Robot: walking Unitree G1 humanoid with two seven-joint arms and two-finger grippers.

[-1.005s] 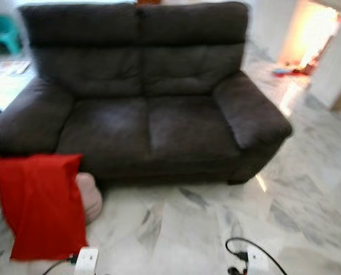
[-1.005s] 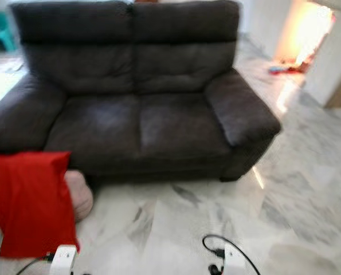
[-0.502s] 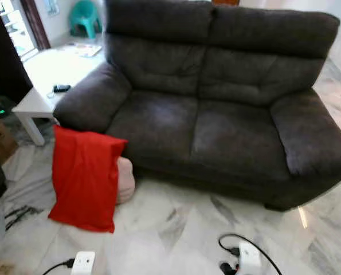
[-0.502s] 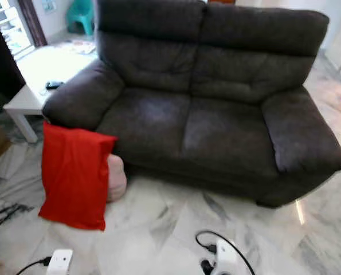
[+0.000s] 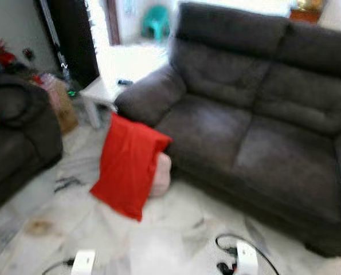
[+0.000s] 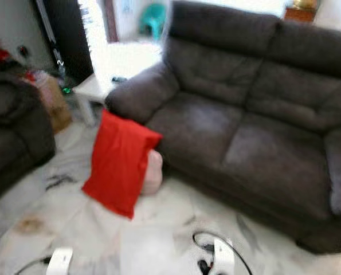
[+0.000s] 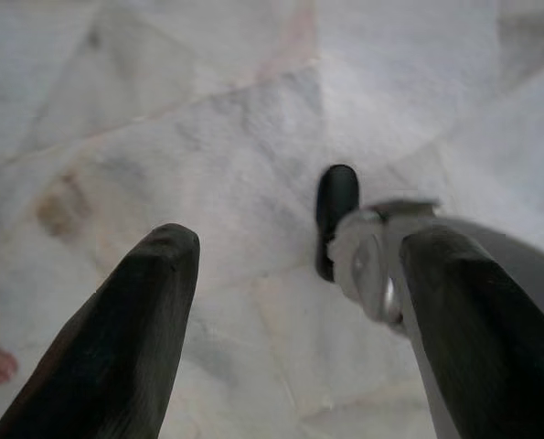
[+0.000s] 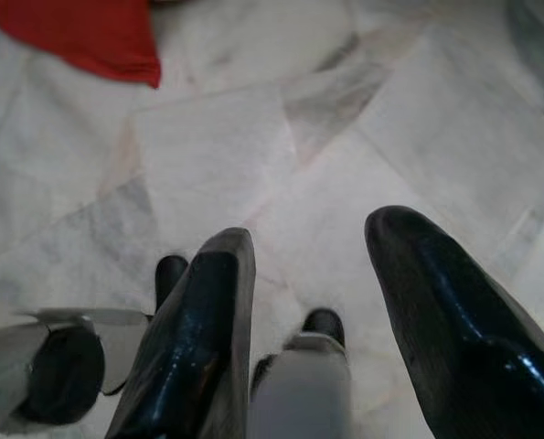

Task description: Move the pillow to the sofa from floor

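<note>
You see the red pillow on the marble floor, leaning against the dark sofa at its left armrest. Left gripper and right gripper hang over the floor, fingers apart, empty.

Hung low with both arms down, the left gripper pointed at the ground and its two black fingers spread wide apart. Kept the right gripper likewise aimed downward, fingers parted, a silver arm segment visible just below them.
</note>
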